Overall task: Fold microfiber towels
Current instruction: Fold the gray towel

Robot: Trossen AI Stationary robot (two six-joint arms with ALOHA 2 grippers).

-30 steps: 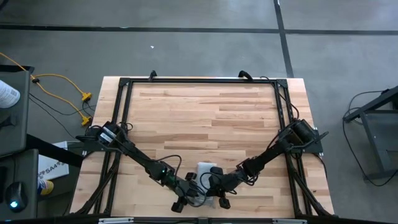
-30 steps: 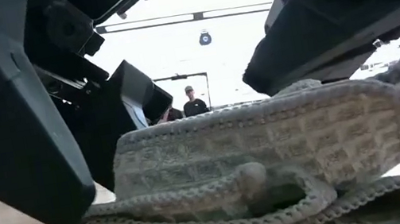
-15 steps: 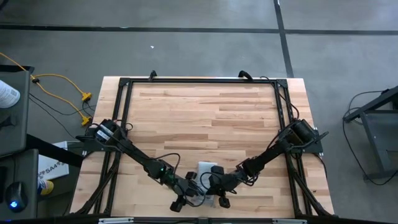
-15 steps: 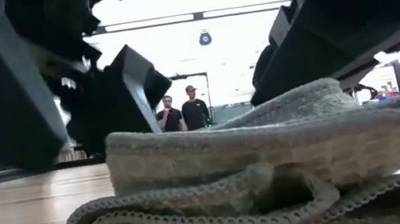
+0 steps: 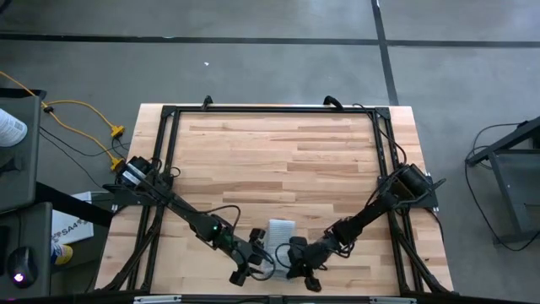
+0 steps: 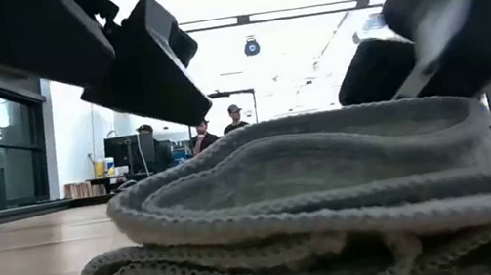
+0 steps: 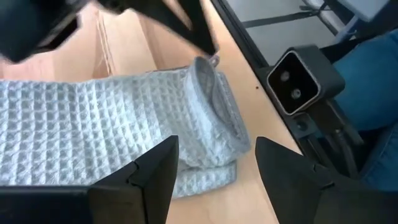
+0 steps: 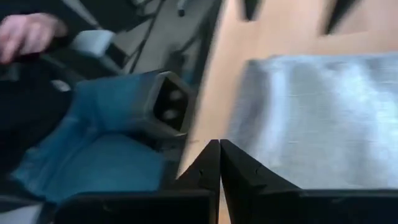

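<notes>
The light grey microfiber towel point(image 5: 280, 230) lies folded into a small stack of several layers near the table's front edge. It rests flat on the wood, and its rolled folds face the low view point(image 6: 317, 215). My left gripper point(image 5: 246, 268) is open just above the towel's near left part point(image 7: 112, 118), with one finger on either side point(image 7: 214, 165). My right gripper point(image 5: 305, 274) is shut beside the towel's near right corner point(image 8: 311, 112) and holds nothing point(image 8: 219, 155).
The low camera's grey housing point(image 7: 298, 84) stands at the table's front edge, right by both grippers. A person in blue sits just beyond that edge point(image 8: 93, 155). The wood of the table's far half point(image 5: 278, 152) lies bare inside the black frame point(image 5: 169, 114).
The left gripper has risen, and the right one has shifted slightly toward the table's near edge. The towel's top layer, which stood raised at the near side, now stands up in a loose, open fold on the stack.
</notes>
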